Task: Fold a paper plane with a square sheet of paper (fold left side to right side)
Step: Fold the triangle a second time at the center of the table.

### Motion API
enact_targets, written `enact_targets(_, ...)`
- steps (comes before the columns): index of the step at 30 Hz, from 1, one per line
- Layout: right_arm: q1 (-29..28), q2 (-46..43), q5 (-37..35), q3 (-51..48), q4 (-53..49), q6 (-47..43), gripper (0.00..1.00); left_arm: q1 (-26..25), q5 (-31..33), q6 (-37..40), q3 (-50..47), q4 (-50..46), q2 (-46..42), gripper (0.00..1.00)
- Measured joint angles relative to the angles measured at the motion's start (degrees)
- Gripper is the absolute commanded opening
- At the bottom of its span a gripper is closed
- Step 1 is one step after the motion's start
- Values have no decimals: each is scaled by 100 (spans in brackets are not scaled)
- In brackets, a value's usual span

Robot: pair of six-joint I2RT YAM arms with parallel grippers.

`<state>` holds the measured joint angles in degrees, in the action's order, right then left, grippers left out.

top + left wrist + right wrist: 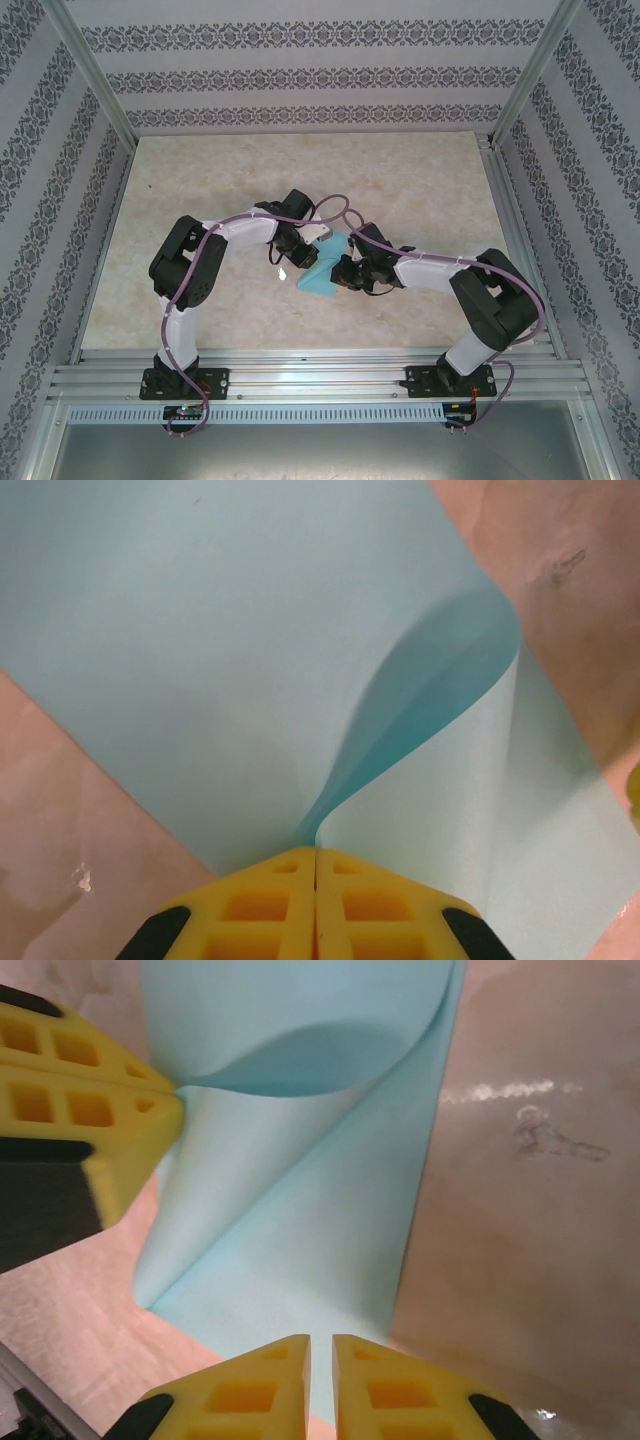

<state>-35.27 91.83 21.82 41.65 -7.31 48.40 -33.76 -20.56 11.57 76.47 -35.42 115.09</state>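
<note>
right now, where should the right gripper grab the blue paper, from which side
Probably the flat edge of the square sheet of paper that runs between the right gripper's slightly parted fingers; come in low from that edge. The left gripper pinches the curled flap, so that end is taken.

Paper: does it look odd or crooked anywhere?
Yes. The paper is not lying flat: one flap stands up in a bowed curl, uncreased, rising from where the left hand pinches it. The right hand sits at another edge, jaws slightly apart. No tears are visible.
</note>
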Motion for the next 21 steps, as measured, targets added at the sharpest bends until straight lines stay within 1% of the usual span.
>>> enact_targets(4, 120, -188, 107, 0, 129, 142, 13, 0, -4, 0, 0, 0, 2, 7)
enact_targets(10, 208, -179, 234, -2, 682, 531, 12, 0, -13, 0, 0, 0, 2, 6)
enact_targets(15, 280, 22, 269, -2, 1241, 916, 12, 0, -15, 0, 0, 0, 2, 7)
enact_targets(21, 280, 361, 264, 0, 1458, 1193, 12, 0, -15, -2, 0, 0, 2, 6)
